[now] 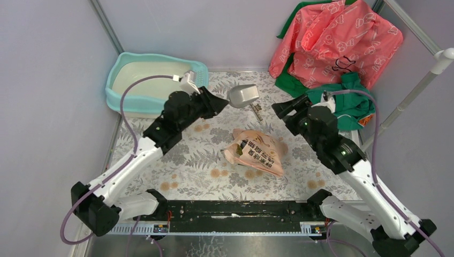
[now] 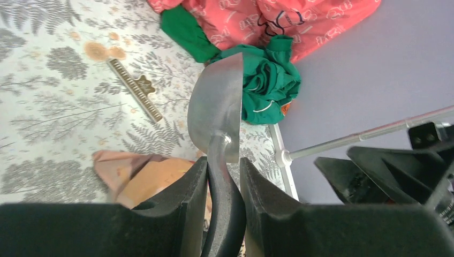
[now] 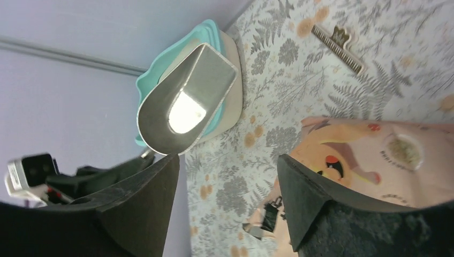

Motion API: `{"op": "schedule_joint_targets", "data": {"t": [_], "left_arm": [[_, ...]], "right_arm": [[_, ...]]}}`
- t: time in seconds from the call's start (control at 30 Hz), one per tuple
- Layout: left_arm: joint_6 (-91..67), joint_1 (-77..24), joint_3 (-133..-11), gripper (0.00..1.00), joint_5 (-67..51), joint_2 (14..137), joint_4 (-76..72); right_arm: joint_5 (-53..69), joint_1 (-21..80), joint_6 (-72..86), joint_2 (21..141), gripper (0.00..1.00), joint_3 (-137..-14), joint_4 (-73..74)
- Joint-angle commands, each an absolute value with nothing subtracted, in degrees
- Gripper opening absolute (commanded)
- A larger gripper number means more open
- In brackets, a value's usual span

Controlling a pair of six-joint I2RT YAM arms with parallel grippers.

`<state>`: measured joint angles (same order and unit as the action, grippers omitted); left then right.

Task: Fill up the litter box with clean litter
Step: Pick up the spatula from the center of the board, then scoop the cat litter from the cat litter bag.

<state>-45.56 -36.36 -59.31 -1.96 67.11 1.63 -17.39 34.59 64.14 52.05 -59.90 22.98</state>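
Litter box [image 1: 128, 104] sits beyond and left of the printed bag [image 1: 256, 152], with no litter in it yet. Left gripper [image 2: 223, 176] clamps the empty scoop [image 2: 217, 107] by its handle just beyond the bag, likely ready to dip. Right gripper [image 3: 228, 160], right of the bag, gapes empty.

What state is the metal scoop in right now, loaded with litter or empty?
Empty. The right wrist view looks into the scoop and shows only bare shiny metal inside, no granules.

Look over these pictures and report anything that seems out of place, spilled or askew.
The litter bag lies crumpled on its side mid-table, not upright. A loose clip lies beyond it. No litter seems spilled; the litter box pan looks bare.
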Motion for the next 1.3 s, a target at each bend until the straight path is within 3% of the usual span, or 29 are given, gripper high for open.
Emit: {"op": "schedule_joint_targets", "data": {"t": [0.0, 0.17, 0.33, 0.6, 0.93, 1.27], "left_arm": [[-43.1, -31.8, -64.4, 0.08, -10.0, 62.1, 14.2], [-43.0, -30.9, -66.8, 0.08, -11.6, 56.0, 25.3], [-43.8, -30.9, -68.6, 0.09, -9.6, 48.3, 37.4], [-45.0, -30.9, -70.6, 0.09, -6.2, 41.1, 50.9], [-45.1, -30.9, -68.8, 0.08, -7.4, 38.6, 59.1], [-42.9, -30.9, -67.8, 0.08, -10.7, 39.8, 61.4]], "right_arm": [[-18.9, 34.7, 45.9, 45.9, 0.75, -58.5, 21.3], [-14.7, 34.7, 33.6, 44.6, 0.73, -61.3, 27.4], [-13.5, 34.7, 30.8, 44.7, 0.71, -62.3, 31.9], [1.1, 34.7, 22.9, 43.6, 0.78, -63.6, 38.4], [4.2, 34.8, 13.0, 44.5, 0.75, -65.9, 52.3], [6.2, 34.8, 6.3, 43.1, 0.76, -66.0, 51.8]]}}
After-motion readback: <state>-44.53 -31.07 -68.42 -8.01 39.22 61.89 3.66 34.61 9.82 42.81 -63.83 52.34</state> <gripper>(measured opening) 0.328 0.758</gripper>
